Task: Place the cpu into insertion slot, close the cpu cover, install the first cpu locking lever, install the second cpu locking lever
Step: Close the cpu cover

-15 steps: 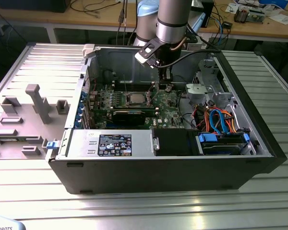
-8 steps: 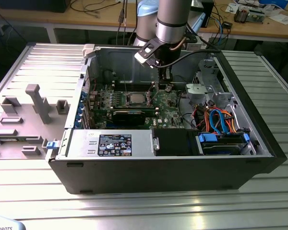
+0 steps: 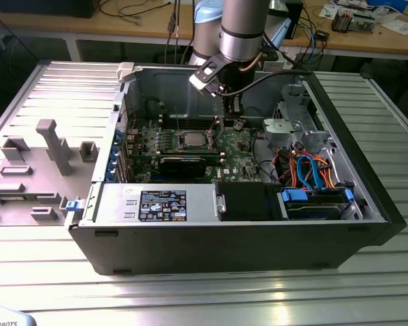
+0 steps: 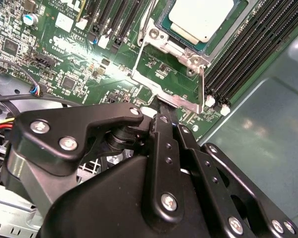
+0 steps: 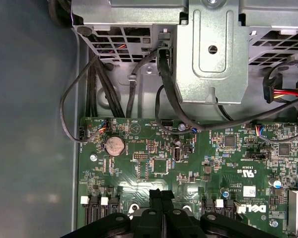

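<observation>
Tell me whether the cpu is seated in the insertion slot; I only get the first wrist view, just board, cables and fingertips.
Observer: Yes. In the second wrist view the cpu lies flat in the insertion slot, silvery top up.
Operator: Where's the gripper from it?
Observer: In that second wrist view the gripper has its tips by the slot's metal edge, beside the cpu, not over it.
Operator: Anything close by?
Observer: In the exterior view a long black card lies just camera-side of the slot.
</observation>
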`<state>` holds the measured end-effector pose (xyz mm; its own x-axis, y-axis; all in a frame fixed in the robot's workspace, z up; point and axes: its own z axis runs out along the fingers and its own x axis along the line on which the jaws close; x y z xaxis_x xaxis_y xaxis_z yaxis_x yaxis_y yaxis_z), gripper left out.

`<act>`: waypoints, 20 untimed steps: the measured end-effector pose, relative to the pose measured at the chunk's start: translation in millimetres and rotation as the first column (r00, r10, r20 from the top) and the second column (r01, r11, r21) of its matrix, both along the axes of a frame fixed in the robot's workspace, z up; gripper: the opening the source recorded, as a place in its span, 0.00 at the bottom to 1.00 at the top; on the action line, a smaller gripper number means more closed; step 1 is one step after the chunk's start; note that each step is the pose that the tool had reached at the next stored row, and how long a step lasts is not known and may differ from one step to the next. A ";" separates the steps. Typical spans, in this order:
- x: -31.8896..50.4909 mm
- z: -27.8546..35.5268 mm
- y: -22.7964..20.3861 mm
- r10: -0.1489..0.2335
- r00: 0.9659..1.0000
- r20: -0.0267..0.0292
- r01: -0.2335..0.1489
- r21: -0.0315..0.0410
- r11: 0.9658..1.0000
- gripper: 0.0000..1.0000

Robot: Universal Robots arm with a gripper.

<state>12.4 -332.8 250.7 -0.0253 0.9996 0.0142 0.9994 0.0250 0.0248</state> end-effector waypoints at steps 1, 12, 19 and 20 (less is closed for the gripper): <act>-0.2 0.0 0.0 0.000 1.000 0.000 0.000 0.000 1.000 0.11; -2.1 0.0 0.0 0.000 1.000 0.000 0.000 0.000 1.000 0.11; -3.7 0.0 0.0 0.000 1.000 0.000 0.000 0.000 1.000 0.11; -3.9 0.0 0.0 0.000 1.000 0.000 0.000 0.000 1.000 0.11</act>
<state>8.5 -332.8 250.7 -0.0251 0.9996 0.0142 0.9994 0.0248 0.0248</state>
